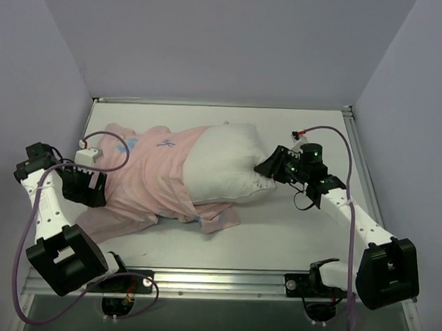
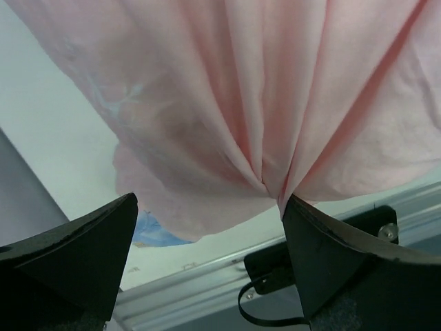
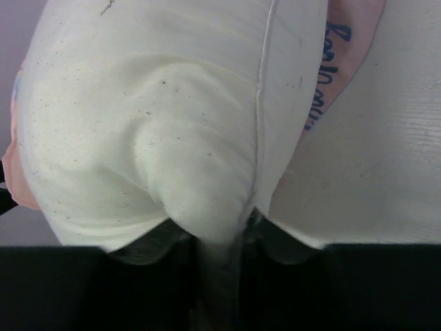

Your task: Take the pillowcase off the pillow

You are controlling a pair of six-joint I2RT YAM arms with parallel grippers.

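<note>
While the pillowcase, pink side out, covers the pillow's left half and trails leftward, the right gripper pinches the pillow's right corner; the left gripper, far left, gapes wide against the cloth.

Pillowcase: thin pale pink cloth, matt, falling in soft folds. Pillow: white woven cloth, finely textured with tiny dark flecks, matt, one stitched seam. Desk: white, matt, faint streaked grain. Left gripper fingers: black, matt, slightly grainy, plastic in look. Near-edge rail: bare silvery metal, dull sheen.
</note>
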